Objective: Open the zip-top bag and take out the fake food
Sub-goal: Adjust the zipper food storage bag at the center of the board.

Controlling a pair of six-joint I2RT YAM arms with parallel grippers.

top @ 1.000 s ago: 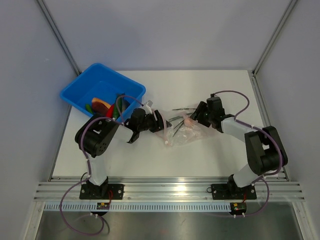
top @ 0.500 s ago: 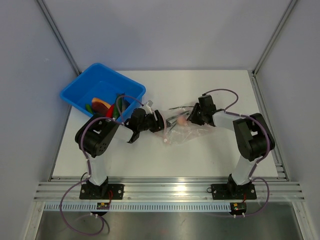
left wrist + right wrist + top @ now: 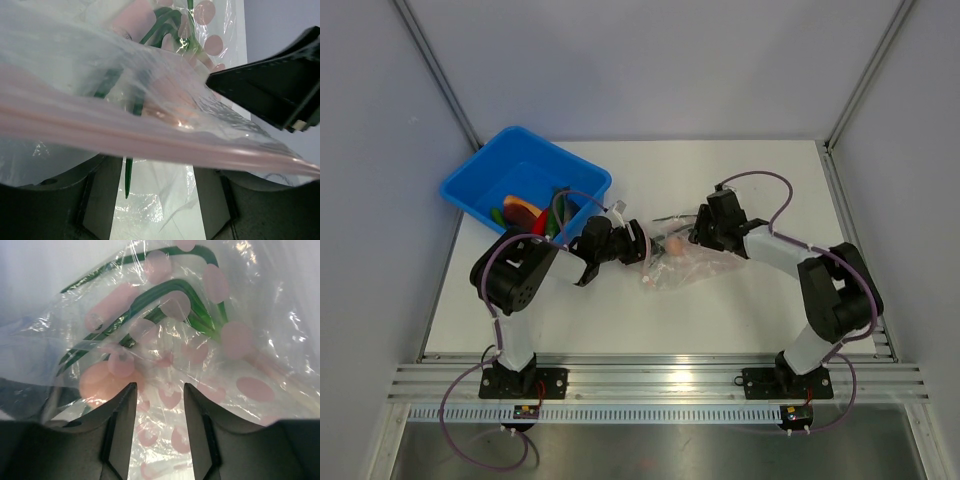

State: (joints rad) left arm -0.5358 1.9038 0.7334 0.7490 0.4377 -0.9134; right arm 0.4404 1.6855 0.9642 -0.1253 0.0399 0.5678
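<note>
1. Step in hand: opening the bag (image 3: 695, 268). It lies crumpled on the bench (image 3: 620, 315) between the two arms, a little right of centre, with a hand at each side of its far end.
2. Left hand (image 3: 642, 247): at the bag's left end. In its wrist view the fingers stand apart and the pink zip strip (image 3: 150, 142) runs across them, with film bunched all round. I cannot tell whether any film is pinched.
3. Right hand (image 3: 694, 236): at the bag's far right side. Its fingers are partly open with a narrow gap and film lies close in front of them. Nothing shows clamped between them.
4. Inside the bag are a pinkish egg (image 3: 672, 245), near the left hand, and a green piece (image 3: 172, 292). By my reading, removal is not finished. Other food (image 3: 520, 212) lies in the blue bin (image 3: 480, 168), well apart at the far left.
5. Next move, as I judge it: each hand needs a firm pinch on an opposite lip of the strip, then a pull apart. The film looks thin and slippery, so a hand could slip off. It could also catch both layers together, which would hold the mouth closed. I cannot tell whether the zip is parted at all.
6. Surface and room: a smooth white bench with plain grey walls (image 3: 640, 70) on three sides. An aluminium rail (image 3: 660, 380) runs along the near edge and carries the arm bases.
</note>
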